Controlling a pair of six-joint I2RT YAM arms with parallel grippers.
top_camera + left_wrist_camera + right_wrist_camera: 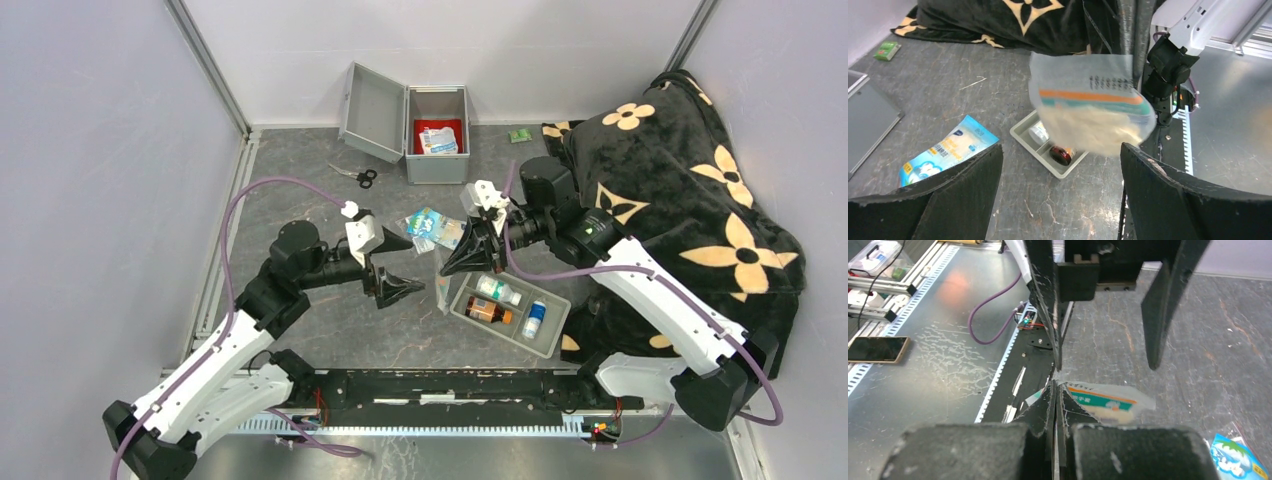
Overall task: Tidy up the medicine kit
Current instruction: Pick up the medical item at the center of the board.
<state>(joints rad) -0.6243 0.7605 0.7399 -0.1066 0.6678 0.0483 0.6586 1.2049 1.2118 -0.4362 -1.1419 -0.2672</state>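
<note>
The right gripper (1055, 386) is pinching one corner of a translucent packet (1088, 110) with its jaws fully closed. The packet is hanging free above the desk (300, 200), leaving its body exposed. The left gripper (414, 265) is facing it with jaws spread wide, apparently positioned to receive it. The medicine kit (437, 165) is standing open at the far side of the desk, well apart from both arms, presumably for loading. A divided tray (1022, 135) of bottles is lying near the packet.
</note>
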